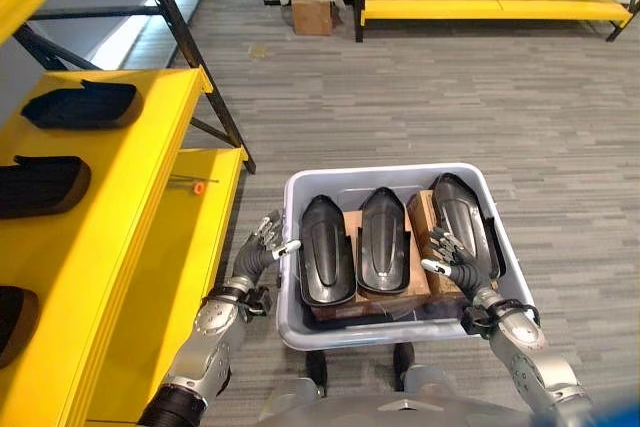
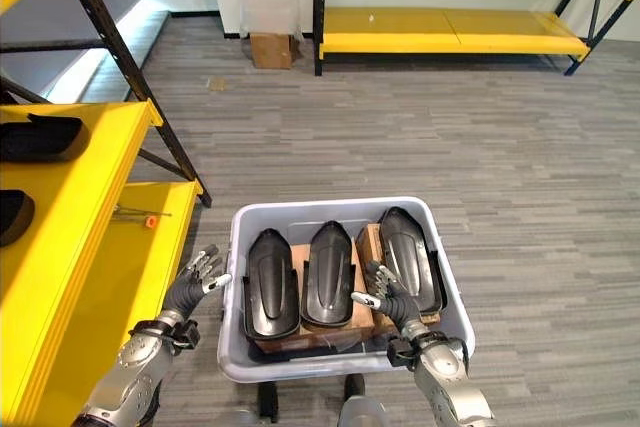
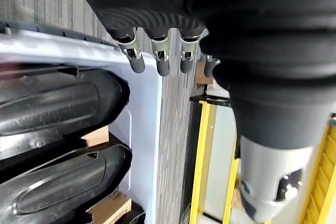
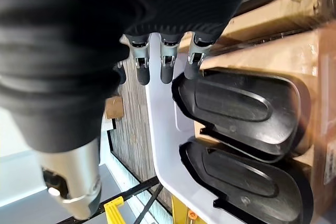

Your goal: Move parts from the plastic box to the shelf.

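While you line up the next pick, start with the shelf point(image 1: 150, 147), the biggest thing here: flat yellow boards on black struts down the left of the frame, already carrying dark moulded parts on its upper level. At lower centre sits the box point(image 1: 393, 179), pale grey plastic with rounded corners and a smooth rim. Inside it three parts point(image 1: 383, 239) lie side by side on brown cardboard, each a glossy black elongated shell with a raised ridge, long axis running from the near rim toward the far wall.

Your right hand point(image 1: 452, 255) is the nearer one: it is inside the box at the lower right, fingers spread and loosely straight, clamped on nothing, over the near end of the right part point(image 1: 462, 215). That part lies under and to the right of the fingertips, which point forward and left.

Your left hand point(image 1: 268, 240) hangs just outside the box's left wall, fingers apart and relaxed, holding nothing; the left part point(image 1: 326, 250) lies across the wall from it.
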Robot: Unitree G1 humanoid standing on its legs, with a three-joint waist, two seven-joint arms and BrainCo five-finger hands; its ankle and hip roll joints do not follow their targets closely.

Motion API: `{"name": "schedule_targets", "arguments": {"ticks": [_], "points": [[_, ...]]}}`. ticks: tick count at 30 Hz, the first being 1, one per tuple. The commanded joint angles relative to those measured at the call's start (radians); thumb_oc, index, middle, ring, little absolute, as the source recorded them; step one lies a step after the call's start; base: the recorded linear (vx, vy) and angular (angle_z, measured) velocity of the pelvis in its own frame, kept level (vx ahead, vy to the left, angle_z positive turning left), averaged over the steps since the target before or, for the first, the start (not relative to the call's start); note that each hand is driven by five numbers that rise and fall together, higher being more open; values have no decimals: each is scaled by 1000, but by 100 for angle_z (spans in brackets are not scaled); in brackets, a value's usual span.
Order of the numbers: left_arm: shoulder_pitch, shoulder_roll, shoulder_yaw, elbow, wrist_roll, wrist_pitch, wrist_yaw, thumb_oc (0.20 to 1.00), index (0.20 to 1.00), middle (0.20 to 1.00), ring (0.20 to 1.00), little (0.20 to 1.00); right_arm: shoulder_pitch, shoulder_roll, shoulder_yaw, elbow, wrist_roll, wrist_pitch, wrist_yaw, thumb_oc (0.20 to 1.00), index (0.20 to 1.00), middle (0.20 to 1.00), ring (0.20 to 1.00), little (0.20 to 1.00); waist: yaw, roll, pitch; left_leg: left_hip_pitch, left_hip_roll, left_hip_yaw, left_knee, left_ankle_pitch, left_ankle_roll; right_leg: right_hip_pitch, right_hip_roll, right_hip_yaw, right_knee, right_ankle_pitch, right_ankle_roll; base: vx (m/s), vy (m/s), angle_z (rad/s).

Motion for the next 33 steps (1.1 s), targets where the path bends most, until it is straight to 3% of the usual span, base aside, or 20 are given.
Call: {"name": "schedule_targets", "arguments": {"ticks": [1, 2, 3, 7, 8, 10, 12, 16, 21, 25, 33], "points": [[17, 51, 28, -70, -1, -64, 22, 1000, 1000, 1000, 1000, 1000, -39, 15, 32, -83, 9, -54, 11, 1000, 1000, 1000, 1000, 1000, 43, -44, -27, -56, 78, 7, 201, -159, -25, 41, -181, -69, -14, 175, 58, -24, -169, 2], [17, 51, 28, -70, -1, -64, 22, 1000, 1000, 1000, 1000, 1000, -39, 15, 32, -83, 9, -54, 11, 1000, 1000, 1000, 1000, 1000, 41, -43, -26, -56, 79, 4, 203, -161, -25, 46, -181, -73, -18, 177, 58, -13, -418, -18], [33, 52, 34, -56, -18, -64, 25, 1000, 1000, 1000, 1000, 1000, -39, 16, 38, -77, 10, -50, 12, 1000, 1000, 1000, 1000, 1000, 40, -63, -36, -65, 115, -3, 213, -148, -57, 72, -181, -31, -58, 165, 72, 23, -390, -21], [71, 41, 51, -58, -41, -60, 21, 1000, 1000, 1000, 1000, 1000, -30, -2, 40, -85, 5, -49, 15, 1000, 1000, 1000, 1000, 1000, 46, -69, -57, -39, 157, 9, 177, -111, -88, 95, -148, -70, -87, 99, 84, 21, -287, -15], [81, 36, 60, -64, -53, -63, 18, 1000, 1000, 1000, 1000, 1000, -24, -21, 31, -94, 2, -53, 17, 1000, 1000, 1000, 1000, 1000, 41, -57, -69, -29, 196, 8, 131, -66, -111, 107, -111, -91, -99, 44, 70, 5, -339, -26], [81, 32, 60, -66, -54, -66, 12, 1000, 1000, 1000, 1000, 1000, -21, -33, 24, -92, -3, -58, 14, 1000, 1000, 1000, 1000, 1000, 36, -46, -70, -20, 221, 7, 95, -29, -128, 118, -82, -107, -104, 13, 56, -12, -319, 3], [80, 0, 69, -64, -47, -78, 10, 1000, 1000, 1000, 1000, 1000, -4, -74, -16, -92, -36, -69, 3, 1000, 1000, 1000, 1000, 1000, 24, -14, -65, 3, 262, 22, 13, 52, -156, 125, -35, -140, -123, -15, 42, -35, -303, 23], [96, -14, 75, -66, -50, -82, -5, 1000, 1000, 1000, 1000, 1000, 22, -116, -64, -88, -63, -75, -4, 1000, 1000, 1000, 1000, 1000, 15, 6, -53, 1, 271, 29, -23, 77, -166, 124, -20, -147, -147, -17, 36, -21, -85, -2], [83, -15, 75, -82, -56, -90, -16, 1000, 1000, 1000, 1000, 1000, -66, -147, -85, -74, -118, -99, -38, 1000, 1000, 1000, 1000, 1000, 16, 21, -22, -23, 266, 38, -9, 61, -162, 84, -31, -129, -149, 0, 40, -93, -14, -9], [15, -8, 63, -108, -75, -125, 11, 1000, 1000, 1000, 1000, 1000, -329, -150, -5, -14, -184, -124, -120, 1000, 1000, 1000, 1000, 1000, 37, 39, 69, -118, 242, 49, 42, 48, -157, -37, -69, -89, -135, 50, 50, -265, 55, -28], [-71, -3, 51, -137, -110, -162, 71, 1000, 1000, 1000, 1000, 1000, -588, -55, 126, 171, -181, -123, -207, 1000, 1000, 1000, 1000, 1000, 81, 48, 134, -226, 208, 54, 102, 37, -148, -142, -110, -71, -121, 100, 51, -115, 30, -5]]}}
